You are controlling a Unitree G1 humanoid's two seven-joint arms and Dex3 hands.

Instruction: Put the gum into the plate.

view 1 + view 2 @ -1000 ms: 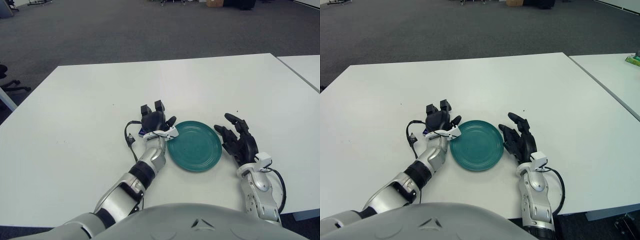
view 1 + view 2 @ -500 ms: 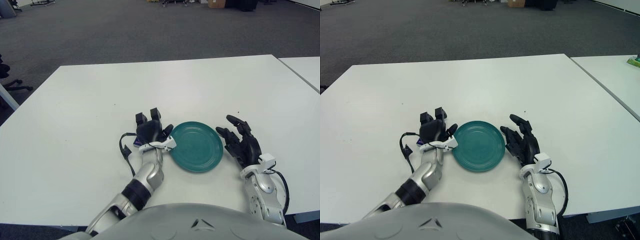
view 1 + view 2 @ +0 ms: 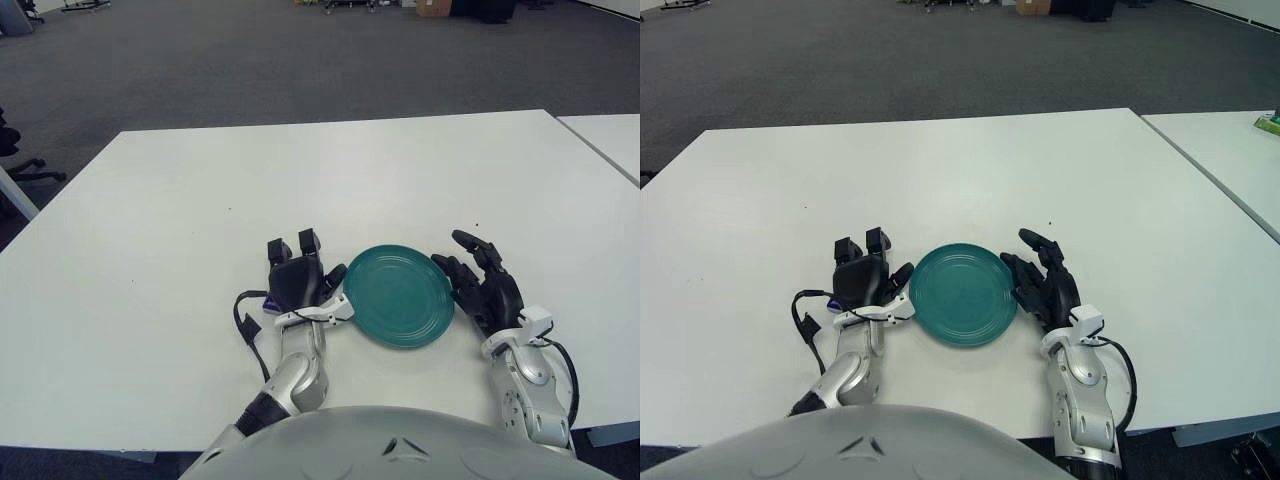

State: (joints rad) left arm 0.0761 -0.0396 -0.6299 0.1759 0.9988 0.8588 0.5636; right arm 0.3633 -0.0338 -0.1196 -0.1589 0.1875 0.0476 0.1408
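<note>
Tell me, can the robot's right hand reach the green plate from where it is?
Probably yes. The right hand sits right beside the green plate's right edge, fingers spread toward it, with nothing between them. The left hand is at the plate's other side, so it does not block the way.

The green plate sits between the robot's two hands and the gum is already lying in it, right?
Not quite. The green plate does sit between the left hand and the right hand, but nothing lies in it. The left eye view shows its inside bare, with only a small purple thing peeking out under the left hand.
</note>
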